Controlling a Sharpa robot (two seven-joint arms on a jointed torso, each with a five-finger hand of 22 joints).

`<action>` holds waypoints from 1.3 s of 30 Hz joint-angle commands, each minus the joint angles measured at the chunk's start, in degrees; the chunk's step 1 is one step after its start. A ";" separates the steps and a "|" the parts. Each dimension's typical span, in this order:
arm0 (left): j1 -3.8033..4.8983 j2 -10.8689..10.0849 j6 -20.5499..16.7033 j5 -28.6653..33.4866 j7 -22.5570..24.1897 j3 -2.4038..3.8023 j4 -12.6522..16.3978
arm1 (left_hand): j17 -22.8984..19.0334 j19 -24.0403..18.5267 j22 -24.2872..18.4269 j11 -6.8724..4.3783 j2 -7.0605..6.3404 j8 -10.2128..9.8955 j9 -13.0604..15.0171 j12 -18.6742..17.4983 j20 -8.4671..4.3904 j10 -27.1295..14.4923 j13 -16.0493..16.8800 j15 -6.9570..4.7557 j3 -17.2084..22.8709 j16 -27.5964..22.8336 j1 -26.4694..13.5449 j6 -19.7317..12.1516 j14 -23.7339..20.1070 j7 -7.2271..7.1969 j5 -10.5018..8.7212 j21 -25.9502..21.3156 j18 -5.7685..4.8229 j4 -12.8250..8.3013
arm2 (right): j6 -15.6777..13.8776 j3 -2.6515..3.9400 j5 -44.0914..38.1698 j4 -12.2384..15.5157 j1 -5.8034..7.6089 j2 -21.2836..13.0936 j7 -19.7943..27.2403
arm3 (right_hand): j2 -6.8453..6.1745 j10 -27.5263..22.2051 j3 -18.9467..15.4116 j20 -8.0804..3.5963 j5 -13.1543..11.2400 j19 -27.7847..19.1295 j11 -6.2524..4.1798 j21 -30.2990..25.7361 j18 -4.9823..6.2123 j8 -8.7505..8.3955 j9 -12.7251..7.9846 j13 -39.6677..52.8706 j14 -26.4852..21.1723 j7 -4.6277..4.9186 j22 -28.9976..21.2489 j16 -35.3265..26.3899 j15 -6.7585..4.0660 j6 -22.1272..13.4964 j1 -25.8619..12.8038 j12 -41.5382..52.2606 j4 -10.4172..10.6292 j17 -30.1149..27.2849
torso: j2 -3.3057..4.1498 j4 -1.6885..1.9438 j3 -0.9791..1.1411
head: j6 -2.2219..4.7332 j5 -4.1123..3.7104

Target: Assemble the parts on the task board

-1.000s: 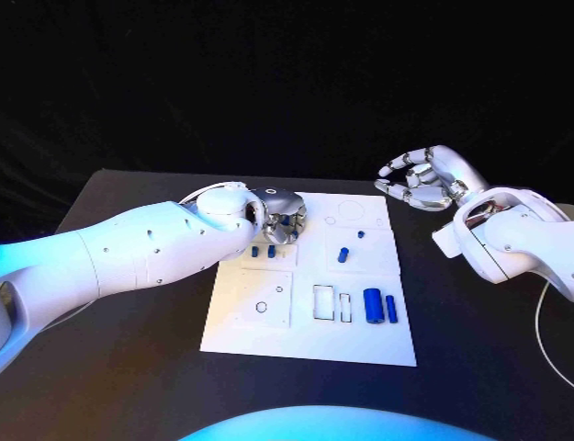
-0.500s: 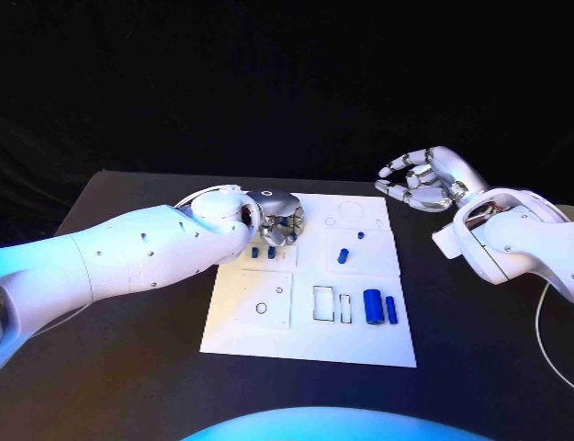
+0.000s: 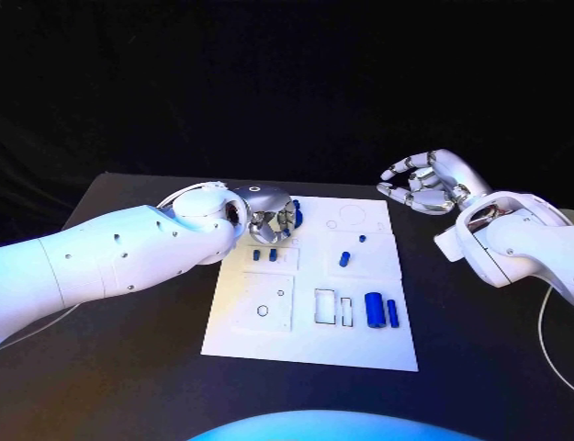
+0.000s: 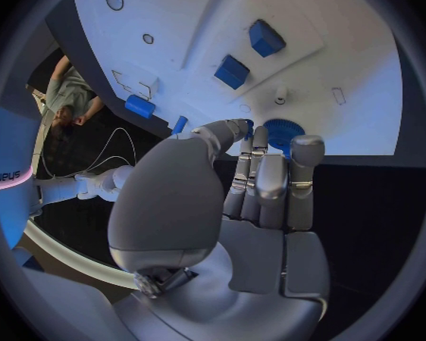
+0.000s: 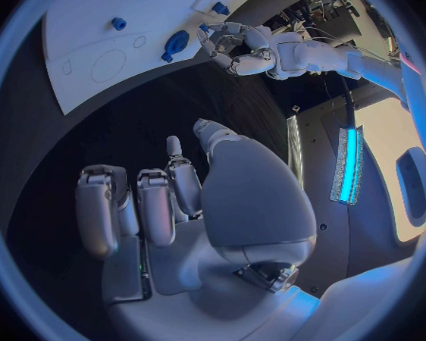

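The white task board (image 3: 307, 340) lies mid-table. My left hand (image 3: 271, 219) hovers over its far left corner, fingers held side by side with the thumb bent toward them. Their tips hold a small blue piece above the board (image 4: 355, 68). A blue gear (image 3: 298, 214) peeks out beside the hand. Two blue blocks (image 3: 264, 253) sit just nearer, with a small blue peg (image 3: 343, 255) at the centre. A blue cylinder (image 3: 373, 310) and a thin blue pin (image 3: 391, 310) lie near the right edge. My right hand (image 3: 423, 184) hangs off the board's far right with fingers curled on nothing.
Outlined recesses mark the board: a circle (image 3: 352, 213) at the far edge and rectangles (image 3: 324, 305) near the front. The black table (image 3: 128, 367) runs around the board on every side. A white cable (image 3: 541, 322) trails under my right arm.
My left hand has drawn slightly back toward the board's far left corner, uncovering the blue gear's edge. The right hand has barely moved.
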 commanded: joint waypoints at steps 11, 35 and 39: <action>0.63 -4.41 1.35 2.39 -1.43 0.76 2.23 | -0.32 0.19 -0.24 -0.07 -0.04 -0.42 0.19 -0.67 0.14 0.86 -0.15 0.08 -0.32 -0.21 -0.70 0.78 0.41 0.03 -0.21 0.09 -0.85 -0.07 | 0.42 0.00 -0.26 -0.01 -0.03 -0.18 0.39 | 0.24 -0.32 0.20 -0.43 0.30 2.49 -0.01 -0.30 0.31 0.31 0.05 2.49 3.90 0.02 11.75 -0.19 -0.56 -0.32 -0.50 -0.15 0.00 6.20 | 0.12 0.01 -0.04 | 0.10 0.27; -0.18 -2.61 3.60 3.89 -0.75 0.39 -0.95 | -0.72 -0.07 -0.62 -0.07 -0.01 -0.52 0.22 -0.89 0.15 1.05 -0.20 0.06 -0.37 -0.34 -0.79 0.89 0.26 0.03 -0.20 -0.16 -0.77 -0.03 | 0.41 0.00 -0.26 0.04 -0.06 -0.07 0.46 | 0.17 -0.31 0.33 -0.46 0.34 2.48 -0.06 -0.35 0.32 0.47 0.11 2.42 3.87 -0.03 11.74 -0.26 -0.61 -0.28 -0.53 -0.22 -0.07 6.08 | 0.17 -0.16 0.07 | -0.32 0.53; -0.20 -2.57 4.11 3.91 -0.71 0.35 -0.93 | -0.74 -0.11 -0.68 -0.07 0.00 -0.55 0.22 -0.93 0.16 1.11 -0.20 0.06 -0.37 -0.35 -0.79 0.91 0.24 0.04 -0.20 -0.21 -0.75 -0.03 | 0.40 0.00 -0.26 0.04 -0.06 -0.06 0.47 | 0.17 -0.31 0.33 -0.46 0.34 2.48 -0.06 -0.35 0.32 0.47 0.11 2.42 3.87 -0.03 11.74 -0.26 -0.61 -0.28 -0.53 -0.22 -0.07 6.08 | 0.16 -0.15 0.06 | -0.46 0.51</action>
